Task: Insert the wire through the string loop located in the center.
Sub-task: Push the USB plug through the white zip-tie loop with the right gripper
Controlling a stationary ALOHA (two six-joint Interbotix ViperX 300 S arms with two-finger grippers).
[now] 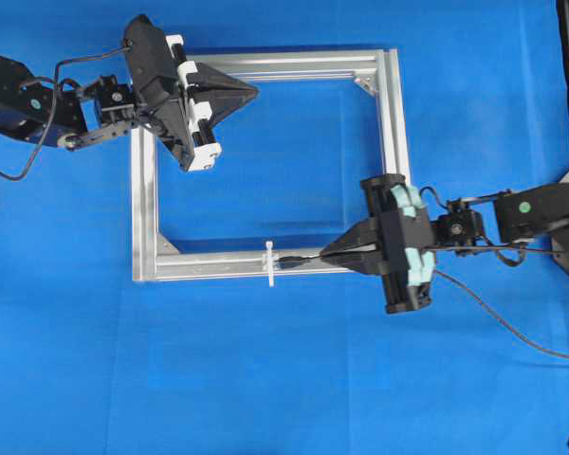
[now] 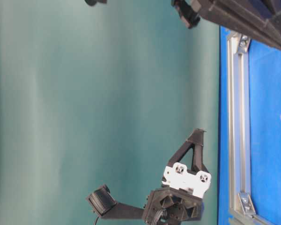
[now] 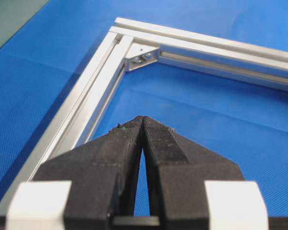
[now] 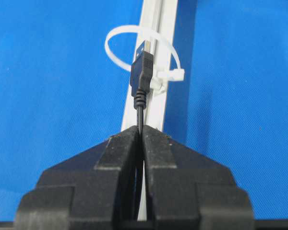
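The wire [image 4: 140,103] ends in a dark plug [image 4: 143,67], and in the right wrist view that plug sits right in front of the string loop [image 4: 116,45], its metal tip overlapping the loop's opening. Whether the tip has actually crossed the plane of the loop cannot be told from here. The overhead view shows the plug just beside the loop, on the right of it, so it looks at the mouth, not through. The loop is a white tie standing across the lower bar of the aluminium frame [image 1: 218,266], which lies flat on the blue surface [image 1: 284,379].

The right gripper [image 4: 141,132] has its jaws clamped on the wire a short way behind the plug, with the slack trailing off to the right across the surface. The left gripper [image 3: 142,122] hangs over the far upper corner of the frame, jaws pressed together on nothing, well apart from the work.

The step in hand appears to be the threading itself, with alignment essentially done. The next move likely calls for a straight push along the bar, keeping the plug centred so it does not snag the loop or tip it over.
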